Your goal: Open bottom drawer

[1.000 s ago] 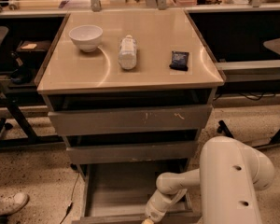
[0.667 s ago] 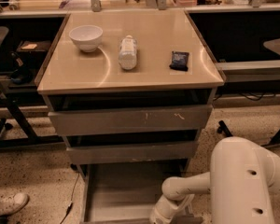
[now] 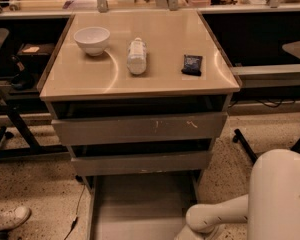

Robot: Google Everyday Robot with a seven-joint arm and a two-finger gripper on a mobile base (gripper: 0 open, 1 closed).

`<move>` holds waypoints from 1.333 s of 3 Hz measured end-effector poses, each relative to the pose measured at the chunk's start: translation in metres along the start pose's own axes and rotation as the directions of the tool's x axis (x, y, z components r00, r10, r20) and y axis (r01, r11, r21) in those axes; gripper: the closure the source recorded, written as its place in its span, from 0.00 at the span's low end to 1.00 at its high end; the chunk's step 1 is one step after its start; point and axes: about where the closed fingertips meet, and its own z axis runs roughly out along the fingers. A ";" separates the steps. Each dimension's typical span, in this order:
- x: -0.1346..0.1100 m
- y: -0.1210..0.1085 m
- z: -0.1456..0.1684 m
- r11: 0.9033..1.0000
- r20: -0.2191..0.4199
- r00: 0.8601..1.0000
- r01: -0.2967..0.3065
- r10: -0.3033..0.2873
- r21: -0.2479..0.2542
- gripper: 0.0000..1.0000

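The bottom drawer [image 3: 140,204] stands pulled out below the two other grey fronts. Its shallow grey tray shows, and its front panel lies below the picture's edge. My white arm [image 3: 282,196] fills the lower right, and its forearm [image 3: 210,218] reaches left to the drawer's right side. My gripper sits at the end of that forearm, below the bottom edge of the camera view, so it is hidden.
The top drawer front [image 3: 140,129] with pale scratches and the middle front [image 3: 140,163] are slightly out. On the tabletop [image 3: 90,79] are a white bowl [image 3: 92,39], a lying bottle [image 3: 136,56] and a dark packet [image 3: 192,64]. A shoe [image 3: 7,220] is at lower left, with chair legs on both sides.
My arm has shifted right and up. The wrist that showed over the drawer's right side has moved further out of the picture.
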 end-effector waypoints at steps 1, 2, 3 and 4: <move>0.003 0.003 0.001 1.000 -0.002 1.000 -0.002 0.002 0.000 0.00; 0.006 0.003 -0.038 0.997 0.078 0.997 -0.009 0.004 0.073 0.00; 0.050 0.013 -0.111 0.972 0.199 0.977 -0.121 0.080 0.203 0.00; 0.142 0.028 -0.182 0.886 0.321 0.912 -0.353 0.255 0.301 0.00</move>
